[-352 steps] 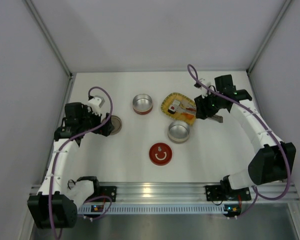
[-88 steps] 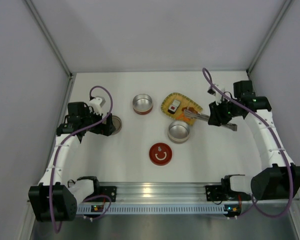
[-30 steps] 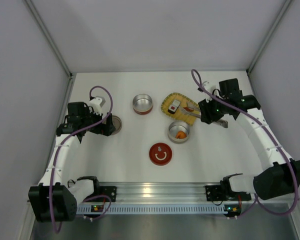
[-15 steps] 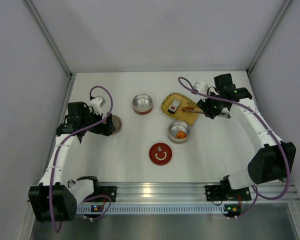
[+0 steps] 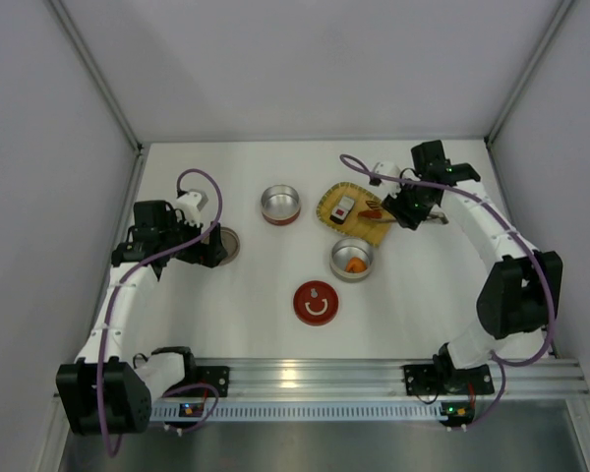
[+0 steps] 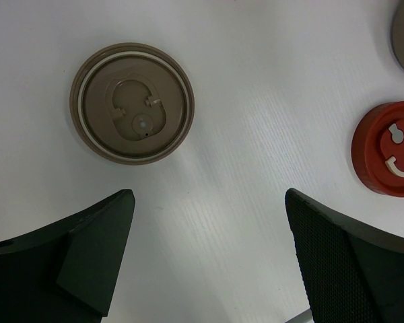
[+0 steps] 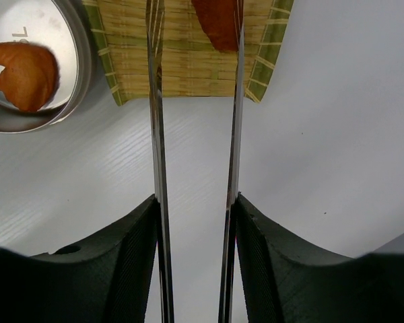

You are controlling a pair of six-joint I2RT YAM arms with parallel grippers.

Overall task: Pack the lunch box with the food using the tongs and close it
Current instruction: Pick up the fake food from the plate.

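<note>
My right gripper (image 5: 406, 209) (image 7: 195, 202) holds the tongs (image 7: 155, 134), one finger pressing each silvery blade. The blades stand apart and reach over the yellow woven tray (image 7: 188, 64) (image 5: 326, 202). An orange-red chunk of food (image 7: 219, 23) (image 5: 374, 212) lies on the tray between the blades, close to the right one. A white block (image 5: 344, 206) sits on the tray's left part. The lunch box's steel tin (image 5: 351, 259) (image 7: 81, 60) holds one orange piece (image 7: 23, 64). My left gripper (image 5: 208, 248) (image 6: 209, 195) hangs open just left of a brown lid (image 6: 131, 103).
A second tin with a red band (image 5: 280, 205) stands left of the tray. A red lid (image 5: 316, 302) (image 6: 390, 148) lies at the table's middle front. Grey walls close in the table at the left, back and right.
The right gripper has shifted slightly at the tray's right end, turning the tongs with it. The left arm has stayed still.
</note>
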